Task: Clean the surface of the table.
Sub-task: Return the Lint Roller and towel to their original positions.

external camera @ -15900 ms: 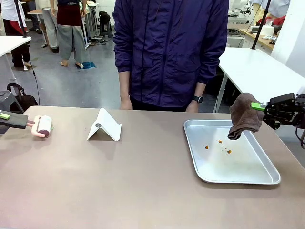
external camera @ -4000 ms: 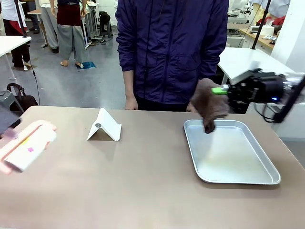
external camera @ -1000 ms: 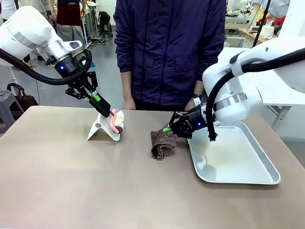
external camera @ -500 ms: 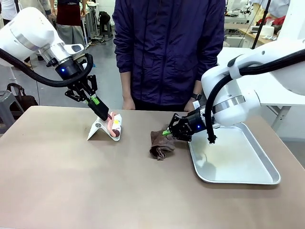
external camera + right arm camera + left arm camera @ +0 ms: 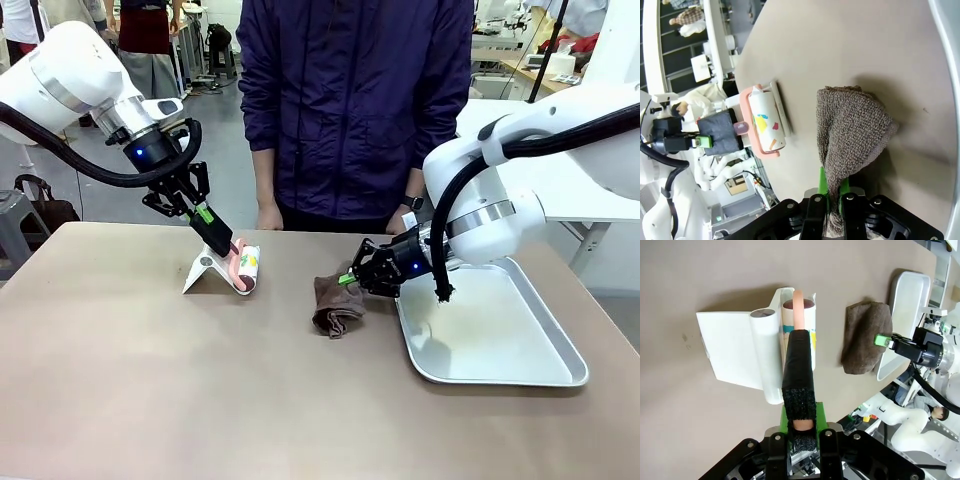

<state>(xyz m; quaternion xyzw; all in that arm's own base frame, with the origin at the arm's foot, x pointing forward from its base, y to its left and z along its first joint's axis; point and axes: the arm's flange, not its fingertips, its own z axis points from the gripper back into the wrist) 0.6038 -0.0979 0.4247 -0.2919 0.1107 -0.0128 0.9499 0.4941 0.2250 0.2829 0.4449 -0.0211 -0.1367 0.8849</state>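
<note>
The brownish table (image 5: pixel 180 390) spans the front view. My left gripper (image 5: pixel 224 245) is shut on the pink handle of a lint roller (image 5: pixel 247 268), whose roll sits against a white folded stand (image 5: pixel 205 270). In the left wrist view the gripper (image 5: pixel 799 342) clamps the handle with the roller (image 5: pixel 800 320) beside the stand (image 5: pixel 735 347). My right gripper (image 5: pixel 351 277) is shut on a brown cloth (image 5: pixel 335 304) that rests bunched on the table left of the metal tray (image 5: pixel 520 375). The right wrist view shows the gripper (image 5: pixel 832 186) pinching the cloth (image 5: pixel 852 127).
A person in a dark blue jacket (image 5: pixel 355 100) stands at the far edge, hands down by the table. The tray's bare floor lies at the right. The near half of the table is open. White tables stand behind at the right.
The left gripper has brought the roller over beside the stand. The right gripper has drawn the cloth far leftward, away from the tray.
</note>
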